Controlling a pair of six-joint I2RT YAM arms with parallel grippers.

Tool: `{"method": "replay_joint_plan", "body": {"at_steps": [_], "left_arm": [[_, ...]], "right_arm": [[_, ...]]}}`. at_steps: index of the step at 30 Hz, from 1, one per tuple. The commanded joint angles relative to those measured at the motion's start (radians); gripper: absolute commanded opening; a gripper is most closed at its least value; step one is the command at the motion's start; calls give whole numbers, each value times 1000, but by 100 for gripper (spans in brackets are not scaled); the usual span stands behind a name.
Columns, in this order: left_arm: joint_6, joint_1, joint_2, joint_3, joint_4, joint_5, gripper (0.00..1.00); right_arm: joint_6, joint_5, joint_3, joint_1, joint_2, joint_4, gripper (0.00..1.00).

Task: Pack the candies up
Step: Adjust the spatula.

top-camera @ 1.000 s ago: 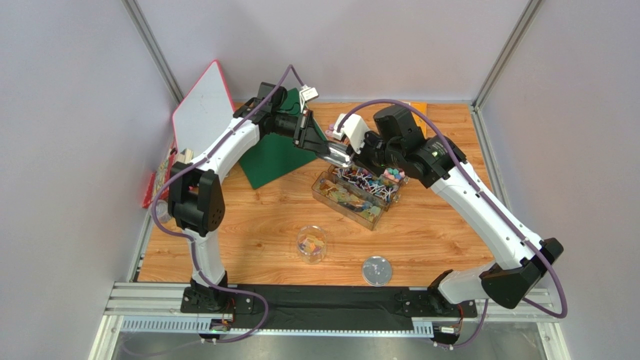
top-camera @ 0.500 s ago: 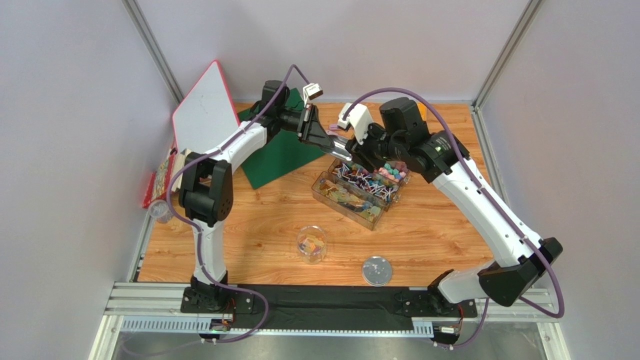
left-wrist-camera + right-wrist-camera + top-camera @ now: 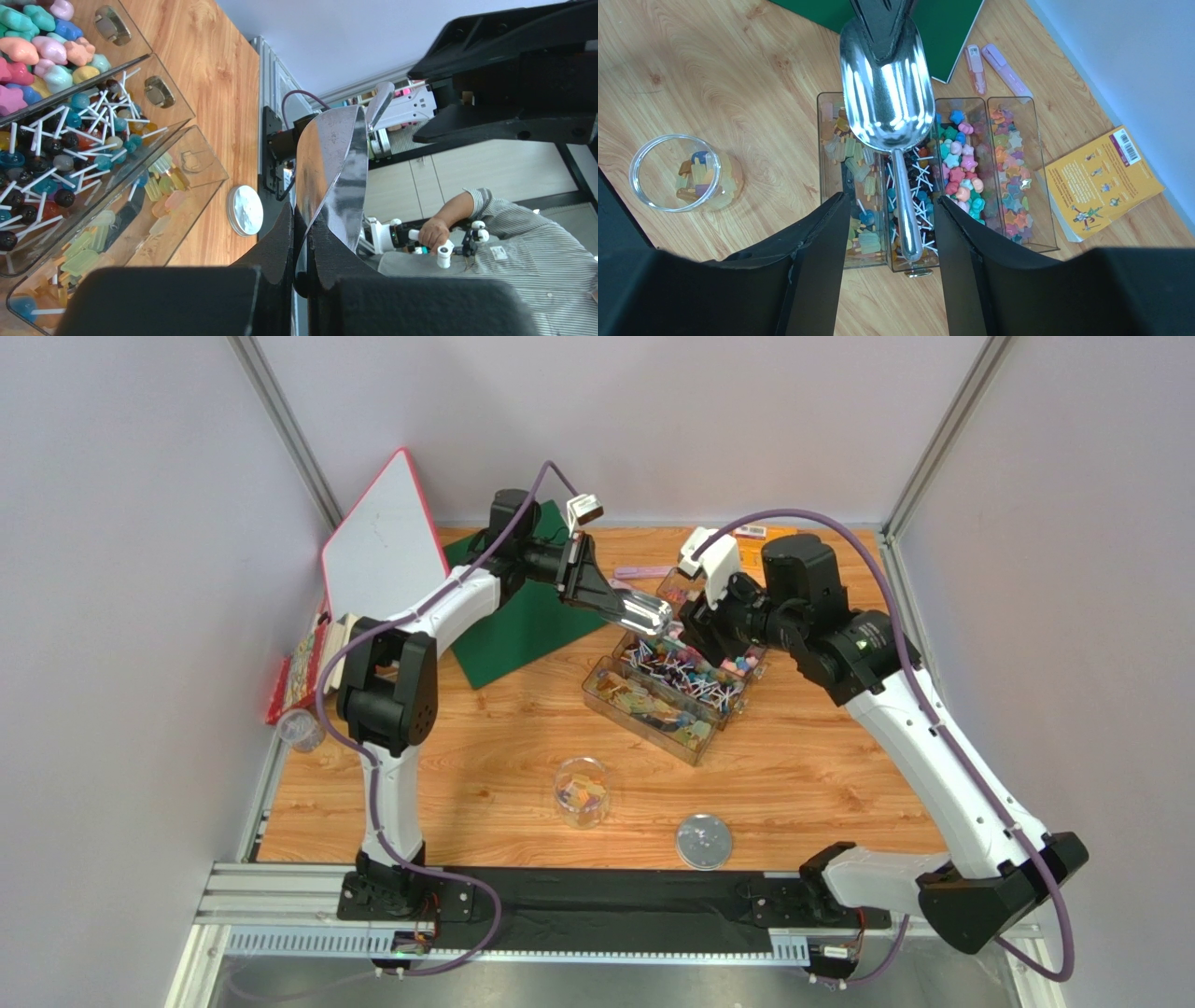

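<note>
The candies [image 3: 683,672] fill a clear box [image 3: 648,731] of several compartments at mid table; in the right wrist view I see stick sweets [image 3: 922,183] and pink and teal sweets [image 3: 962,171]. They also show in the left wrist view [image 3: 42,161]. My left gripper [image 3: 613,602] [image 3: 309,217] is shut on the rim of a metal scoop [image 3: 340,168] [image 3: 885,91], held empty above the box. My right gripper [image 3: 687,627] [image 3: 891,203] is open, its fingers either side of the scoop's handle without touching it. A glass jar [image 3: 582,791] [image 3: 675,171] holds a few sweets.
The jar's metal lid [image 3: 703,840] lies near the front edge. A green mat [image 3: 526,623] and a red-edged white board [image 3: 379,539] stand at the back left. An orange booklet [image 3: 1102,182] and pale pink strips [image 3: 994,63] lie behind the box.
My right arm has shifted a little to the right, and its jaws stand open. My left arm has shifted its pose and still holds the scoop over the box.
</note>
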Motion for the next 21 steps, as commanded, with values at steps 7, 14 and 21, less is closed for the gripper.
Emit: {"method": "replay_joint_plan", "body": {"at_steps": [7, 14, 21], "left_arm": [[-49, -5, -24, 1, 58, 139, 0], [-63, -5, -24, 2, 66, 139, 0], [-70, -5, -16, 7, 75, 134, 0]], "right_arm": [[8, -131, 4, -63, 67, 53, 48], [-6, -151, 14, -63, 101, 54, 26], [-29, -150, 9, -63, 111, 39, 13]]}}
